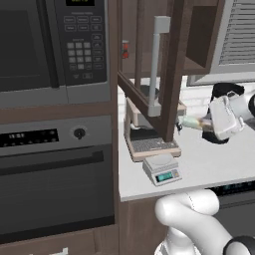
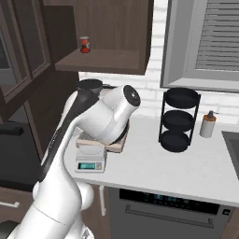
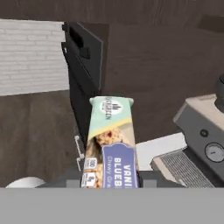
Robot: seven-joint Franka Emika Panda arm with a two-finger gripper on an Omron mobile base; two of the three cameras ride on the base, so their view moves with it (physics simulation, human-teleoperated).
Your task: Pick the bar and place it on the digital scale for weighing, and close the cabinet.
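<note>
My gripper (image 1: pixel 202 123) is shut on the bar (image 1: pixel 189 122), holding it above the counter to the right of the open cabinet door (image 1: pixel 172 74). In the hand view the bar (image 3: pixel 110 142) sticks out forward between the dark fingertips (image 3: pixel 148 178), its cream, green and blue wrapper facing the camera. The digital scale (image 1: pixel 162 169) sits near the counter's front edge, below and left of the bar, with its platform bare; it also appears under my arm as the scale (image 2: pixel 90 161). The cabinet (image 2: pixel 107 28) stands open, its grey bar handle (image 1: pixel 158 60) pointing out into the room.
An espresso machine (image 1: pixel 144 134) stands behind the scale, partly behind the door. A microwave (image 1: pixel 50 45) and oven (image 1: pixel 55 169) fill the left wall. A red can (image 2: pixel 84 44) sits on the cabinet shelf. A black three-tier rack (image 2: pixel 179 119) and soap dispenser (image 2: pixel 207 123) stand at the right.
</note>
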